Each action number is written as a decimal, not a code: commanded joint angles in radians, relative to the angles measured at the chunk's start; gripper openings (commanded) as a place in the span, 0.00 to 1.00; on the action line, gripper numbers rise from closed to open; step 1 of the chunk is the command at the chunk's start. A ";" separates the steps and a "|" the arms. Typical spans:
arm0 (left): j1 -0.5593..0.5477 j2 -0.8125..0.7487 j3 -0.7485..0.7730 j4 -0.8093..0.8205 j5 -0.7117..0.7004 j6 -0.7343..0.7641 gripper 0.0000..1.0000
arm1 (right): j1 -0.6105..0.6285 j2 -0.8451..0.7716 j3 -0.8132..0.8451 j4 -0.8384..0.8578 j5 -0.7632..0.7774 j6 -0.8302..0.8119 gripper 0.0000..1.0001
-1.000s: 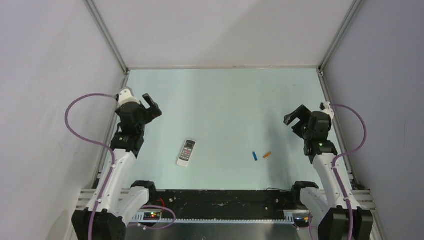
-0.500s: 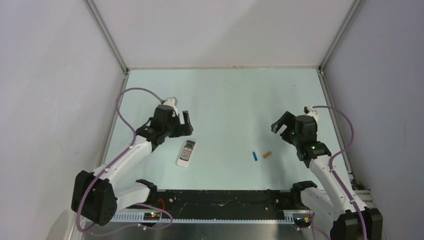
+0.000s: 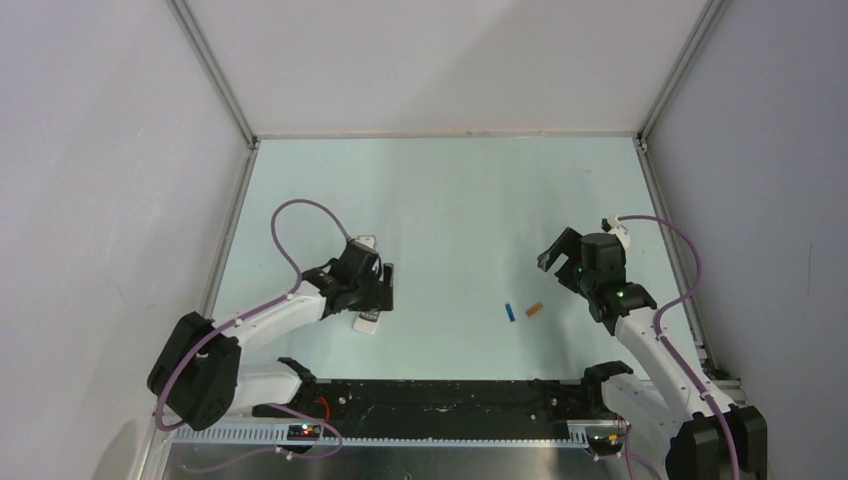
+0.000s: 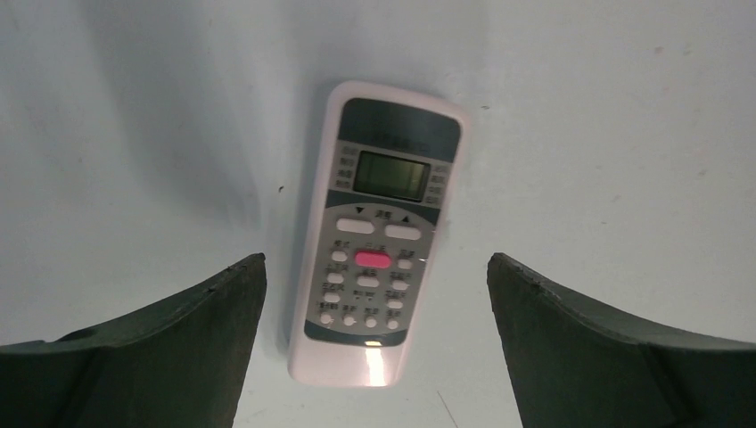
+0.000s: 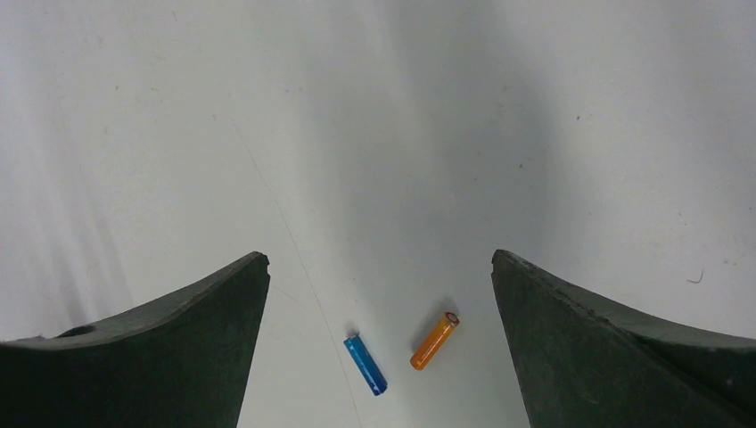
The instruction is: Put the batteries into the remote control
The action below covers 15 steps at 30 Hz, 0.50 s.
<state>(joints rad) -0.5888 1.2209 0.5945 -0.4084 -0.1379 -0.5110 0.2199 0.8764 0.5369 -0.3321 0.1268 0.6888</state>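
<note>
1. Between my left gripper's (image 4: 374, 259) two dark fingers (image 4: 178, 339), and below them, lies the remote control (image 4: 374, 241), flat on the pale table (image 4: 606, 134) with its front up.
2. The jaws of that gripper stand wide apart and hold nothing. One finger is off each long side of the handset, and neither touches it.
3. The remote is a white, round-cornered handset. It has a grey panel and a greenish screen at one end, then rows of small white buttons with one pink button among them.
4. Its long axis runs almost straight away from my left wrist, leaning slightly to one side. The screen end is the far end and the plain white end is nearest me.
5. Ahead of my right gripper (image 5: 379, 259), low in the gap between its fingers, lie the two batteries, the blue battery (image 5: 365, 364) and the orange battery (image 5: 435, 340).
6. This gripper also gapes fully and grips nothing. Both cells sit clear of its fingers.
7. The cells are slim, short cylinders lying on their sides, just beside each other but apart.
8. Their long axes make a V. The near ends draw together and the far ends spread apart. The blue one is on the left, and the orange one on the right shows a pale cap at its far end.
</note>
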 commanded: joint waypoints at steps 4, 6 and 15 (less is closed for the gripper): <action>-0.018 0.067 0.001 0.011 -0.055 -0.042 0.95 | 0.007 0.010 0.000 -0.035 0.048 0.059 0.99; -0.023 0.077 0.003 0.010 -0.061 -0.045 0.92 | 0.011 0.011 0.000 -0.040 0.046 0.067 0.99; -0.060 0.132 0.036 0.018 -0.085 -0.029 0.70 | 0.081 0.035 0.000 -0.025 0.034 0.104 0.97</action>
<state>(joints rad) -0.6174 1.3174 0.6048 -0.4019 -0.2207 -0.5312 0.2665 0.9028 0.5369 -0.3691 0.1497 0.7601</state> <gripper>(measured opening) 0.716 0.973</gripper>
